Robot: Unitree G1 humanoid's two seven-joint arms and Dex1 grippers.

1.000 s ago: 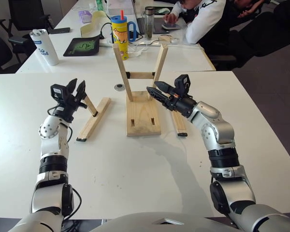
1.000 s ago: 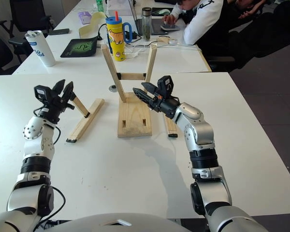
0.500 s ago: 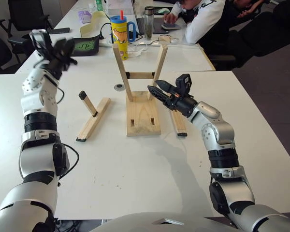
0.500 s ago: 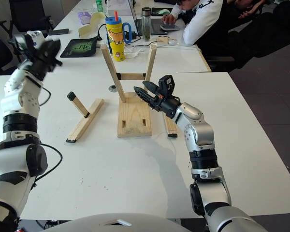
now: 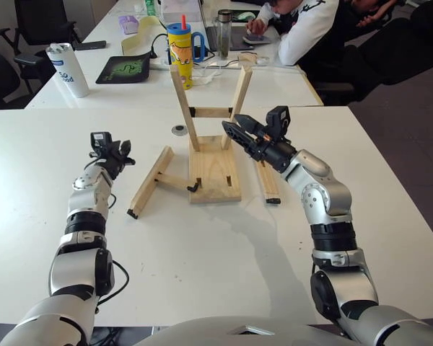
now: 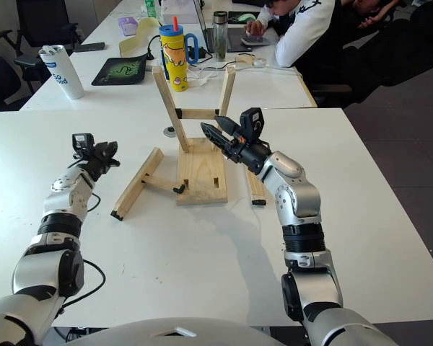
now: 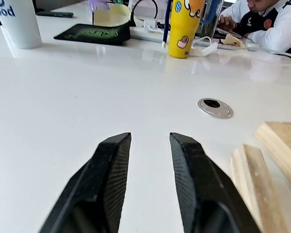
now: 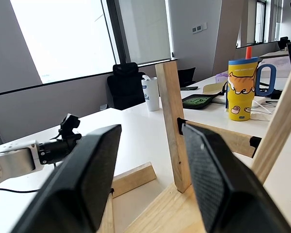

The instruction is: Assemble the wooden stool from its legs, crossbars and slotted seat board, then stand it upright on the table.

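Stool is only half built. The seat lies flat near the middle of the table, and one leg pair, joined by a crossbar, stands up from the seat's far end. A loose leg lies on the table at the seat's left side, and its short bar reaches across so that the black tip touches, or almost touches, the seat's left edge. A spare leg lies just beside the seat's right edge, partly under the right arm. The right gripper hovers close to the leg pair with its jaws wide apart and nothing between them. The left gripper is low over the table, left of the loose leg and apart from it, jaws parted and empty. The main risk, I think, is the leg pair: I cannot tell how firmly it sits in the slots, so a sideways touch from the right gripper could tip it toward the table's far edge or pull it out. Nothing holds the seat, so pushing a part against it may only slide it. The loose leg could also turn away if the left gripper closes off its centre.
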